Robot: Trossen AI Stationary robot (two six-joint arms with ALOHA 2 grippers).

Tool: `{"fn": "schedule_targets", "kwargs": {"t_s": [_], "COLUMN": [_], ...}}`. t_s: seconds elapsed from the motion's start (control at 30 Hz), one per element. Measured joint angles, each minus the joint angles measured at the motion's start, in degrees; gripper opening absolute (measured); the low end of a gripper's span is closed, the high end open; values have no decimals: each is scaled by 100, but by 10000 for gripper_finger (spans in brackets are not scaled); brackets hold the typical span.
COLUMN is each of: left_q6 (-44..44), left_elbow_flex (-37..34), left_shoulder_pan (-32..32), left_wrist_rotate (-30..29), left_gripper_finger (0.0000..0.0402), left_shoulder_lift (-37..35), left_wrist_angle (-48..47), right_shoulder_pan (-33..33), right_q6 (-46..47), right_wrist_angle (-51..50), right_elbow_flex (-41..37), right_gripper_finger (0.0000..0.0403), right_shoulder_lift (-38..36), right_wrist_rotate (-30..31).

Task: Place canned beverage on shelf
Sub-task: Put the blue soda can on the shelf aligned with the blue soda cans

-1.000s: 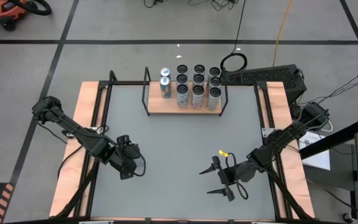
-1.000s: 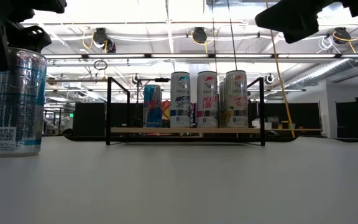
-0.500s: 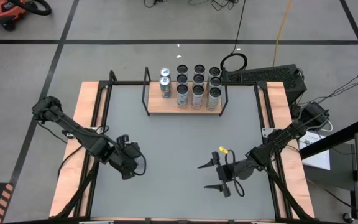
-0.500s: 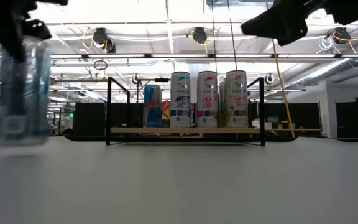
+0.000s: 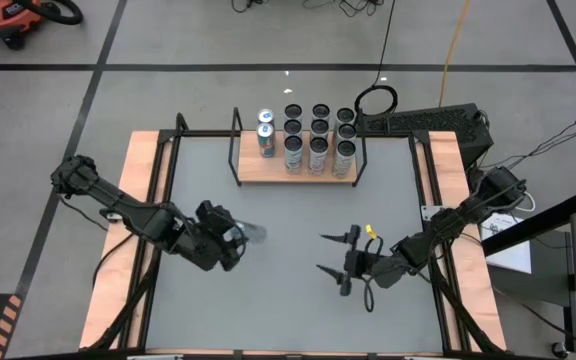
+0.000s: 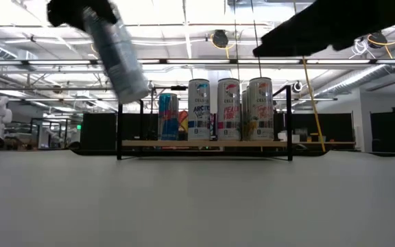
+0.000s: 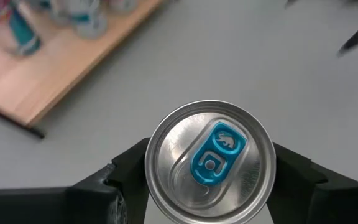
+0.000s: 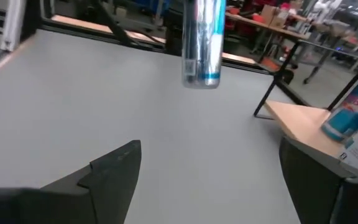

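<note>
My left gripper (image 7: 210, 180) is clamped on the canned beverage (image 7: 209, 163), one finger on each side of the body, with the blue-tabbed lid facing the wrist camera. The can hangs clear of the table (image 5: 288, 220), tilted, over its left half. The shelf (image 5: 253, 168) stands at the far edge, well apart from the can. Its right part is full of cans (image 5: 318, 140) (three columns), and two blue cans (image 5: 265, 133) stand near its left end.

Risks from here:
- Slip: the grip is on smooth metal, and the tilt could let the can slide out.
- Collision: the free space on the board is narrow, so a wide approach could knock the blue cans or the black rod frame.

My right gripper (image 5: 334, 268) hovers over the table's right half, spread wide and holding nothing.
</note>
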Motion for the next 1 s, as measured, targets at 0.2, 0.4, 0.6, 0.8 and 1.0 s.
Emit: {"fn": "schedule_targets", "kwargs": {"t_s": [0.2, 0.4, 0.6, 0.8, 1.0], "left_q6": [658, 1436, 1847, 1904, 1980], "left_elbow_flex": [0, 2, 4, 4, 4], "left_shoulder_pan": [47, 48, 85, 260, 398], "left_wrist_rotate": [-352, -511, -745, -764, -727], "left_gripper_finger": [239, 239, 240, 240, 240], "left_shoulder_lift": [0, 170, 463, 840, 1119], "left_wrist_angle": [1507, 2598, 3478, 3913, 4300], "right_shoulder_pan": [-177, -359, -658, -898, -1061], "right_q6": [-519, -1556, -2211, -2453, -2406], "right_wrist_angle": [743, 1952, 2524, 2387, 1949], "right_elbow_flex": [-2, -2, 5, 149, 305], "right_gripper_finger": [318, 319, 319, 319, 318], "right_shoulder_lift": [400, 662, 738, 738, 740], "right_wrist_rotate": [-1, -88, 110, 120, -435]}}
